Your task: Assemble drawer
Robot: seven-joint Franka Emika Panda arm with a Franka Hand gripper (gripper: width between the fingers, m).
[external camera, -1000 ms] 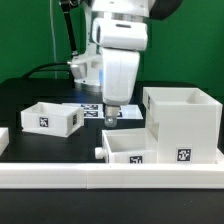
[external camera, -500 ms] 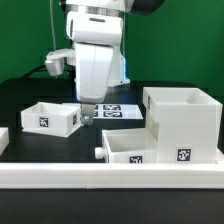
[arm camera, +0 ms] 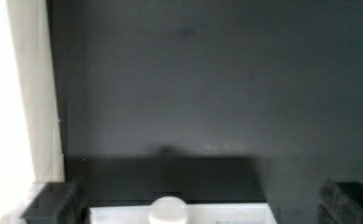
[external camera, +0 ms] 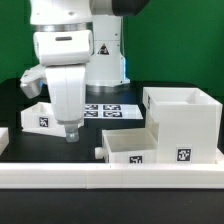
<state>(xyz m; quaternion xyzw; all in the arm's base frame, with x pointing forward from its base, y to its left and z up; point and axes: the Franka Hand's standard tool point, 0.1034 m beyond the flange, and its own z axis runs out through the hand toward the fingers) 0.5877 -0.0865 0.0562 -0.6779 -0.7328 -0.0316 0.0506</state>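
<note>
Within the last second the arm has swept from above the marker board (external camera: 105,110) toward the exterior view's left and lowered. Its claw (external camera: 70,132) now hangs just in front of the small drawer (external camera: 38,117). The drawer case (external camera: 185,120) and second drawer (external camera: 135,150) stand at the right, apart from the claw. Only the wrist view shows the fingertips (arm camera: 53,200) spread and empty, flanking a white knob (arm camera: 167,209); whose knob cannot be told.
</note>
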